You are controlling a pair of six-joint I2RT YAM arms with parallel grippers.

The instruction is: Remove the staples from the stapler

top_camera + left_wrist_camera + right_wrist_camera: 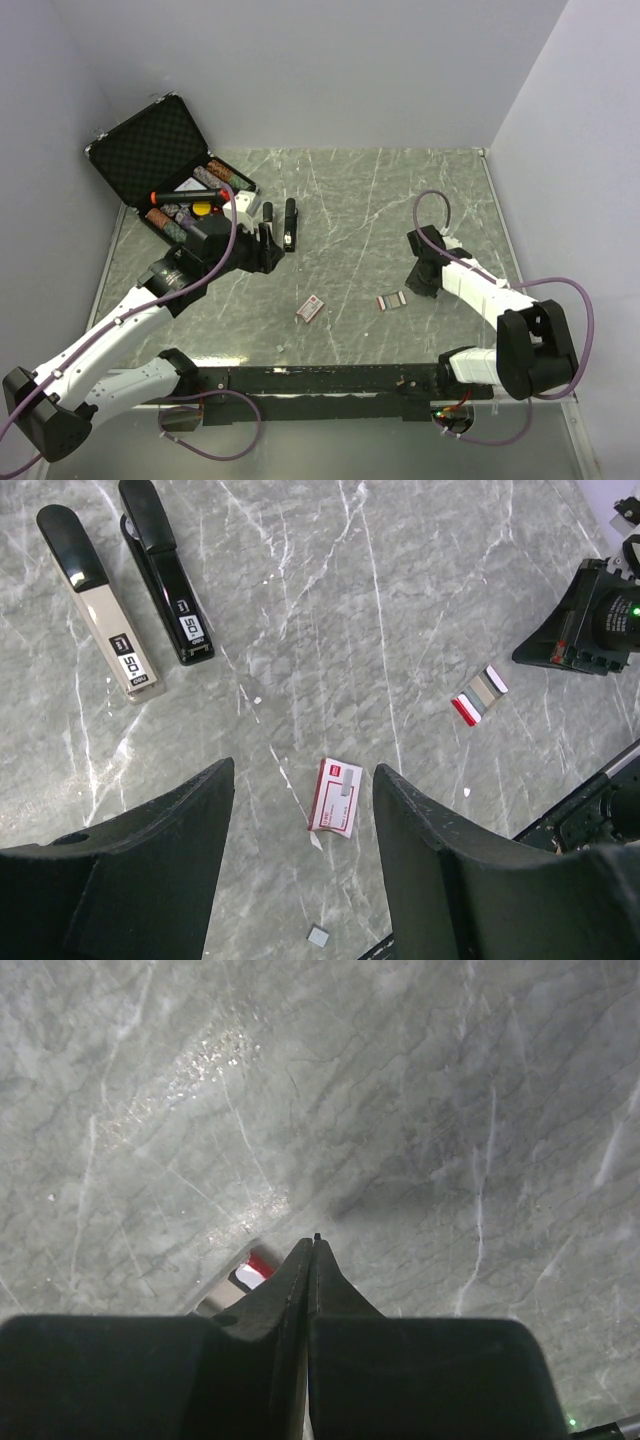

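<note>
Status from my end: I'd say the unloading has barely begun, if at all. Both staplers lie flat and shut on the table (400,200), side by side, the beige stapler (100,600) and the black stapler (165,575), and neither gripper is touching them. I can't tell which one is meant to be emptied. My left gripper (305,770) hangs over the marble with its fingers spread and nothing between them, looking down at a small red and white box (335,798), staples I guess. My right gripper (313,1248) is pressed together on nothing, low over the table, right beside a striped bit (480,695) in red, white and beige. Could be a strip of staples, can't tell. So what's left, as I read it: grab a stapler, get it open, pull the strip out. Basically everything. Writing-wise, each stapler has a label with a big "50" and a small mark next to it; the rest is too tiny. The box has print too, but I can't read a word.
</note>
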